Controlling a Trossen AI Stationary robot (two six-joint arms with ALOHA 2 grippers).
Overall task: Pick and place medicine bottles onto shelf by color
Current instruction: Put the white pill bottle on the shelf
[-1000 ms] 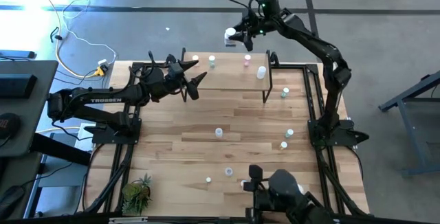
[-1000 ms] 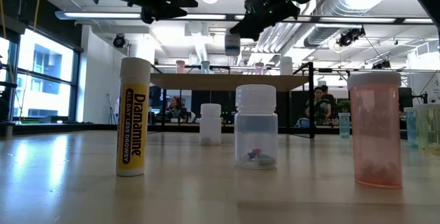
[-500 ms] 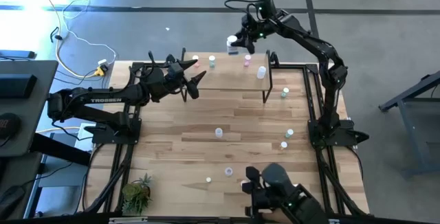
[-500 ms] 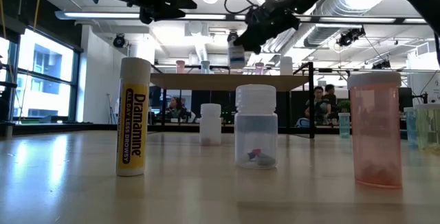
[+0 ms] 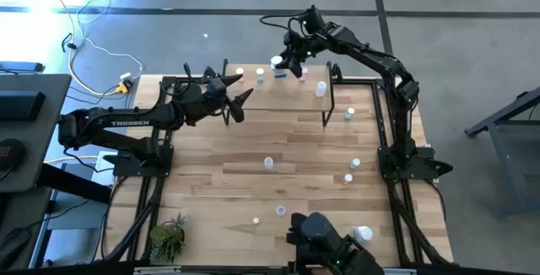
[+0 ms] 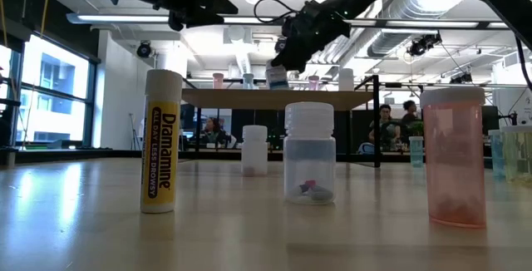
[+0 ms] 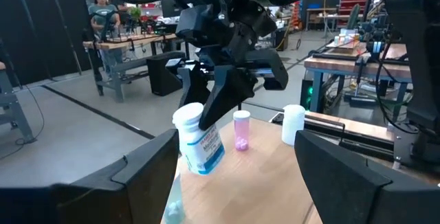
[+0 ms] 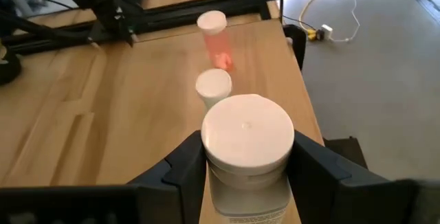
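Carrying a white-capped bottle (image 5: 276, 61) above the shelf (image 5: 283, 98) at upper centre, the right hand (image 5: 285, 62) is gripping it; the left hand (image 5: 240, 99) is waiting open. Several bottles (image 5: 268, 163) are standing on the worktop (image 5: 211, 191), unsorted.

Cut off at the lower edge of the right wrist view: the base of the white-capped bottle (image 8: 247, 157), label text too small to read. Behind it on the shelf (image 8: 103, 107), a second bottle's (image 8: 214, 88) body mostly hidden. Beyond the shelf, people blurred.
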